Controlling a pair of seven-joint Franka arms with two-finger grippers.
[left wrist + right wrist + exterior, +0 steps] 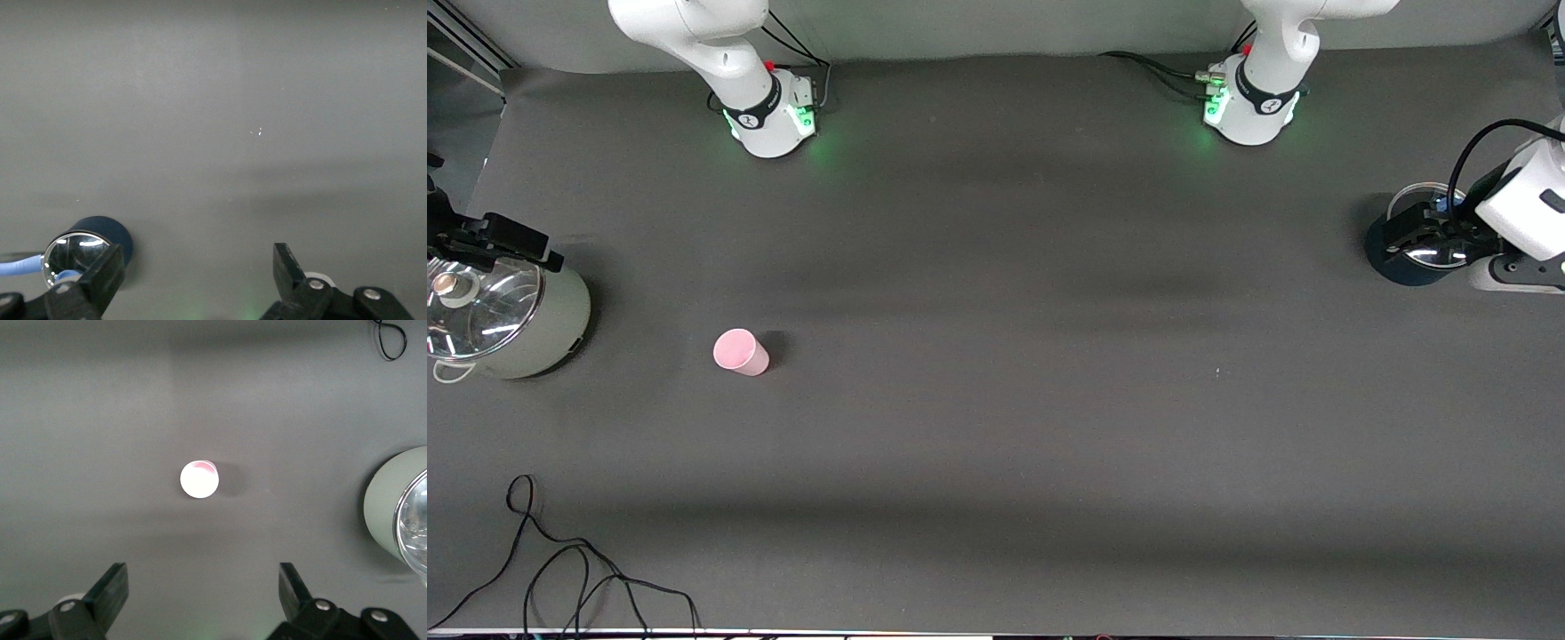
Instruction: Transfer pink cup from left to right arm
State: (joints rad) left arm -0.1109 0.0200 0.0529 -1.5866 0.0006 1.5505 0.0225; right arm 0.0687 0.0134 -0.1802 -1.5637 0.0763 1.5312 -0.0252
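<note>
On the table the pink cup (740,352) is sitting light and slick, needing a sidewall grip; both grippers are gaping empty.

a dark grey cloth (996,444) covers the whole table, faintly creased in bands. a pale wall (960,27) runs along its edge, green light glowing there.

The pink cup (740,352) stands alone on the table (996,427) toward the right arm's end, near the lidded pot (507,320) at that end's edge. A cable (560,569) lies nearer the front camera than both. A small lidded pot (1414,249) sits at the left arm's end, well apart from the cup.
</note>
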